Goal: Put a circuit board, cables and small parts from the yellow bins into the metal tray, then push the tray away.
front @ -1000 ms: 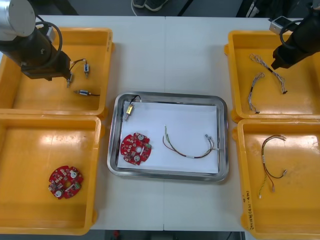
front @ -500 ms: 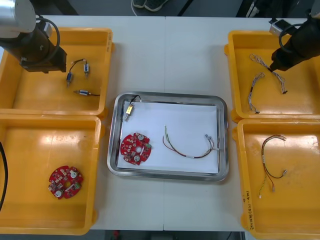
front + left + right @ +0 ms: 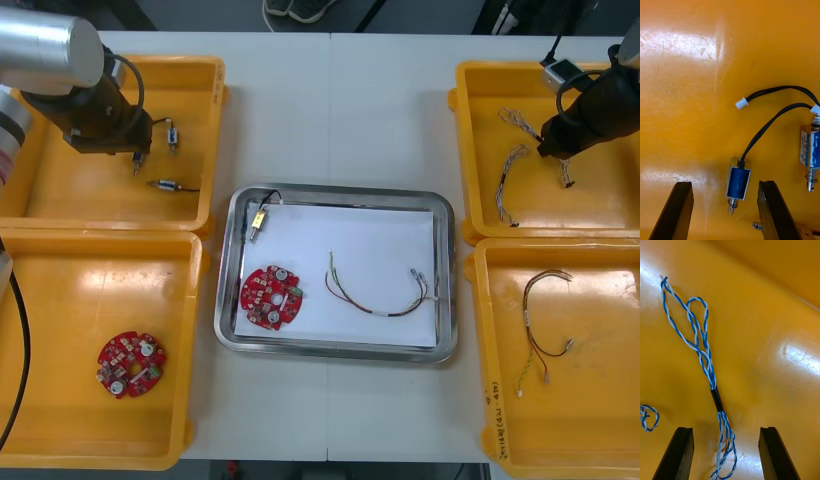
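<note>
Both arms have shifted over the last second. The left end effector (image 3: 724, 184) has swung back above the small metal parts in the far left bin (image 3: 215, 100). The right end effector (image 3: 726, 429) has dropped closer to the twisted blue and white cable (image 3: 717, 399) in the far right bin (image 3: 465, 120). We see both with fingers spread wide and holding nothing.

The tray (image 3: 445, 215) on the tabletop (image 3: 340, 110) already holds a circuit board (image 3: 270, 296), a thin cable (image 3: 380, 290) and a wired part (image 3: 260, 222).

On the right, we would come straight down and close on the black sleeve, where the strands are bundled together. That way the loose loops cannot slip out. The second cable (image 3: 648, 416) lies just outside one finger and should stay there.

On the left, the blue part (image 3: 738, 183) sits between the fingers but nearer one of them. We would centre over it first, then close across its body rather than its black lead. Its neighbour (image 3: 810, 150) lies close by, so the descent should be slow and square.
</note>
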